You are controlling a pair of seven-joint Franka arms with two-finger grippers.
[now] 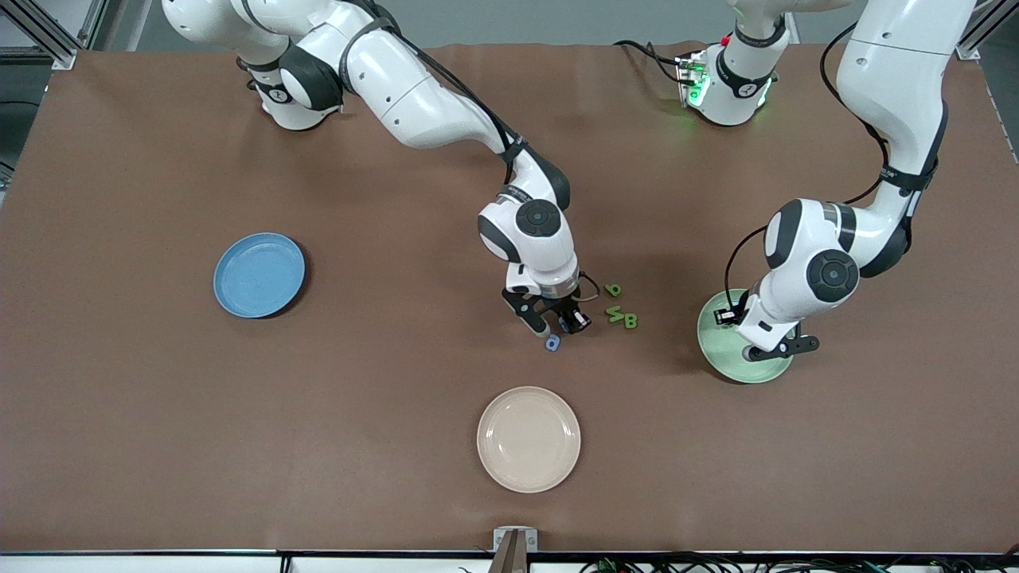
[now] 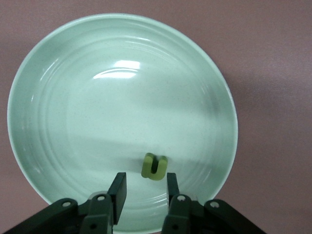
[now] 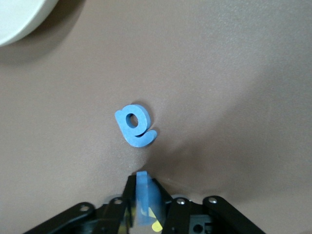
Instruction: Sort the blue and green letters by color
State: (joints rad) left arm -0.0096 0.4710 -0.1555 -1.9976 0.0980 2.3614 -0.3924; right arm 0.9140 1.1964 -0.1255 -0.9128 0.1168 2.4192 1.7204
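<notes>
Brown matting covers the whole worktop (image 1: pixel 159 414), with both arm bases at its far edge. From the front, a blue plate (image 1: pixel 259 274) lies toward the right arm's end, a cream plate (image 1: pixel 529 438) sits nearest the camera in the middle, and a pale green plate (image 1: pixel 720 342) rests toward the left arm's end. The right claw (image 1: pixel 557 325) is down low at mid-worktop, just above a blue letter (image 1: pixel 552 343) lying flat on the matting. Three green letters (image 1: pixel 621 306) sit in a small cluster just beside that claw, toward the left arm's end. The left claw (image 1: pixel 776 350) hangs over the pale green plate. Through the left wrist camera, the left claw (image 2: pixel 144 187) has its fingers parted and gripping nothing; a single green letter (image 2: pixel 154 166) rests inside the pale green plate (image 2: pixel 58 73), just ahead of the fingertips and apart from them. Through the right wrist camera, the right claw (image 3: pixel 144 187) is clenched on a blue letter piece (image 3: pixel 142 195) standing on edge between its fingers, while the loose blue letter (image 3: pixel 134 126) lies flat on the matting a little ahead, and the cream plate's rim (image 3: pixel 19 19) shows at one corner.
</notes>
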